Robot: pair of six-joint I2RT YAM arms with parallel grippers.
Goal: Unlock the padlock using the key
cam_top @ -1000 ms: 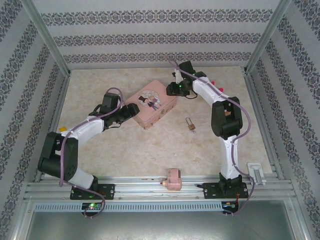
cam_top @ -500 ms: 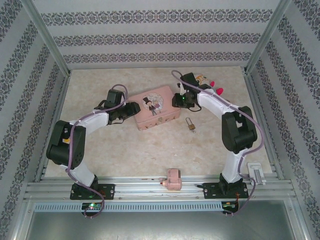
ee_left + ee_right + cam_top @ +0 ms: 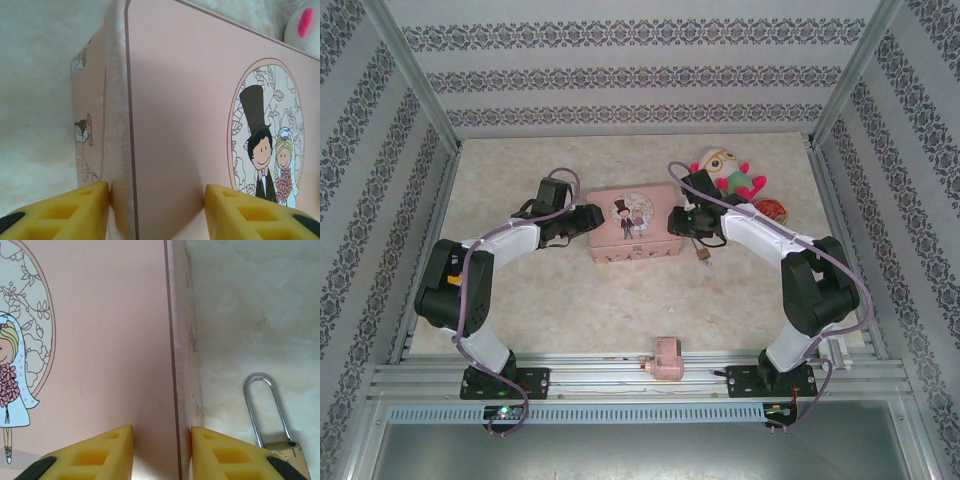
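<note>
The pink tin (image 3: 632, 226) with a bride-and-groom picture lies mid-table. My left gripper (image 3: 588, 222) is shut on its left end: one yellow finger (image 3: 75, 210) presses the side wall and the other rests on the lid (image 3: 190, 100). My right gripper (image 3: 676, 222) is shut on the tin's right end (image 3: 100, 340), with its jaws on either side of the lid rim. The brass padlock (image 3: 703, 254) lies flat on the table just right of the tin, its silver shackle (image 3: 272, 410) closed. The key sticks out of the bottom of the padlock.
A green and pink plush toy (image 3: 728, 175) and a red round thing (image 3: 772, 210) sit at the back right. A pink blocky object (image 3: 667, 358) stands on the near rail. A white fitting (image 3: 830, 340) is at the right front edge.
The tin has turned from slanted to square with the table. Both arms swung with it, and the right arm's move uncovered the plush toy. Both grippers closed onto the tin.
</note>
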